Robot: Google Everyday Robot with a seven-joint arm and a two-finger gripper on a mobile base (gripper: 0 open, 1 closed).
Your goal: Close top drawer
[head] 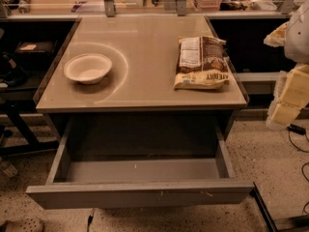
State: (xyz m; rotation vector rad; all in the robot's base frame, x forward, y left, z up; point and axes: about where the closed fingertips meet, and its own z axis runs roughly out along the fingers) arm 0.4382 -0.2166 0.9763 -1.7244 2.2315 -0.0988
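The top drawer (140, 193) is a wide grey metal drawer under the tabletop. It is pulled far out toward me, and its flat front has small pale scratches near the middle. Its inside (142, 170) looks bare. My gripper (288, 98) is at the right edge of the view, pale and blurred, to the right of the table and above the drawer's level. It is apart from the drawer and touches nothing that I can see.
On the tabletop (145, 37) stand a white bowl (87, 67) at the left and a bag of snacks (201, 62) at the right. Cables (299, 134) lie on the floor at the right. A dark bar (270, 216) runs by the drawer's right corner.
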